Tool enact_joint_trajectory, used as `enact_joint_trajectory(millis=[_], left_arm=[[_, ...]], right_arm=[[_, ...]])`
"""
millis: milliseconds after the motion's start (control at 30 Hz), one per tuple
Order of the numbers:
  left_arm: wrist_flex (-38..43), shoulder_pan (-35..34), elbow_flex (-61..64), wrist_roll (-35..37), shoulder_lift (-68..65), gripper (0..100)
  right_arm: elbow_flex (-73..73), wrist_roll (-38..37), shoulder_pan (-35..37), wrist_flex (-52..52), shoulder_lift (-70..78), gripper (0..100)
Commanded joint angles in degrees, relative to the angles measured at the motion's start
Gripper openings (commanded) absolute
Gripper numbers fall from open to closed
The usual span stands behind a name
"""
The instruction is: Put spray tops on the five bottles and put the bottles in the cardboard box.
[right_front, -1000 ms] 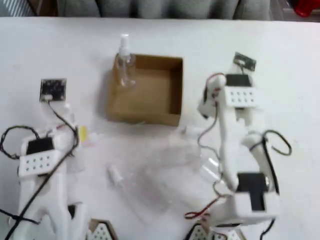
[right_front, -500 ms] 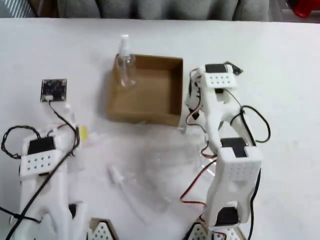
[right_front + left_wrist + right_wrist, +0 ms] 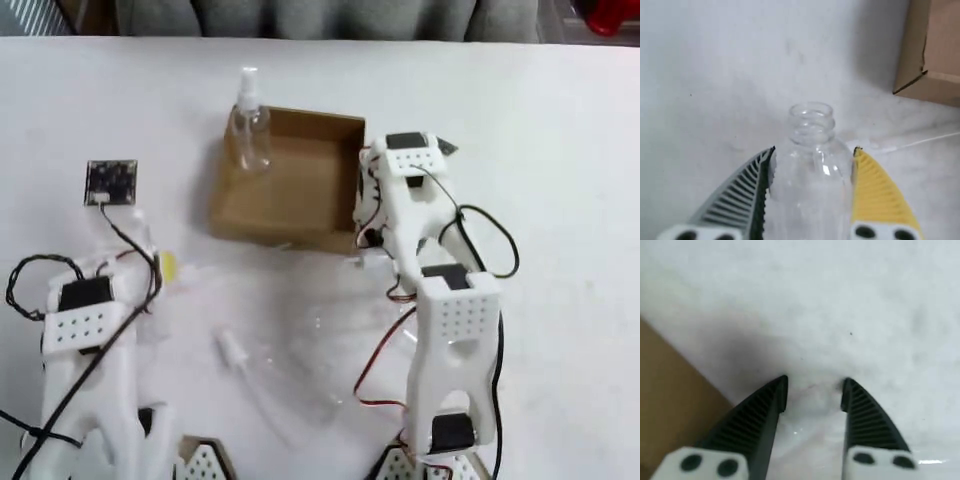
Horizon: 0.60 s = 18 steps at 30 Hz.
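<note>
Close to the left arm, the left gripper (image 3: 814,150) holds a clear plastic bottle with no top (image 3: 811,125) standing up. Its grey and yellow fingers (image 3: 752,190) press on both sides of the bottle. The right gripper (image 3: 814,382) hangs low over the white surface (image 3: 560,120), just beside the near right corner of the brown cardboard box (image 3: 285,228). Its black fingers (image 3: 762,415) are spread a little. A small pale thing (image 3: 375,262) lies right there, too blurry to name. One clear bottle with a white spray top (image 3: 248,125) stands at the far left corner of the box; I cannot tell if it is inside. A loose white spray top with a thin tube (image 3: 232,352) lies between the two arms. I think the job is near its start: the open bottle needs a top. Next, the right gripper should pinch a top, lift it, and push it straight down into the open neck.
</note>
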<state>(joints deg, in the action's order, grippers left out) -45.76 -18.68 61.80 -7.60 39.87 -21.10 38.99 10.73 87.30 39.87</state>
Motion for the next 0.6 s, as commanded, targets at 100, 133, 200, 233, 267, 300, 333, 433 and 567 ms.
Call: enact_joint_trajectory(millis=[100, 133, 200, 233, 267, 300, 333, 433, 567], left_arm=[[1.49, 1.89, -0.09, -1.05, 1.01, 2], [1.49, 1.89, -0.09, -1.05, 1.01, 2], [1.49, 1.89, -0.09, -1.05, 1.01, 2], [1.49, 1.89, -0.09, -1.05, 0.92, 2], [1.49, 1.89, -0.09, -1.05, 0.92, 2], [1.49, 1.89, -0.09, -1.05, 0.92, 2], [1.49, 1.89, -0.09, -1.05, 0.92, 2], [1.58, 1.89, 0.35, -1.05, 1.1, 2], [1.58, 2.07, 0.44, -1.05, 1.1, 2]], right_arm=[[-2.11, -4.13, -4.0, 2.15, -0.04, 2.4], [-2.11, -4.66, -4.97, 2.51, -0.22, 2.3], [-2.2, -6.68, -6.37, 2.95, -0.66, 2.2], [-2.37, -7.38, -7.08, 3.38, -0.75, 1.6], [-3.08, -8.0, -7.6, 4.09, -0.92, 1.4], [-4.04, -8.7, -7.96, 5.14, -0.92, 1.5], [-5.1, -9.67, -8.31, 6.29, -1.01, 1.5], [-7.65, -12.57, -9.63, 9.45, -0.92, 1.8], [-6.95, -14.42, -9.54, 11.47, -1.98, 1.8]])
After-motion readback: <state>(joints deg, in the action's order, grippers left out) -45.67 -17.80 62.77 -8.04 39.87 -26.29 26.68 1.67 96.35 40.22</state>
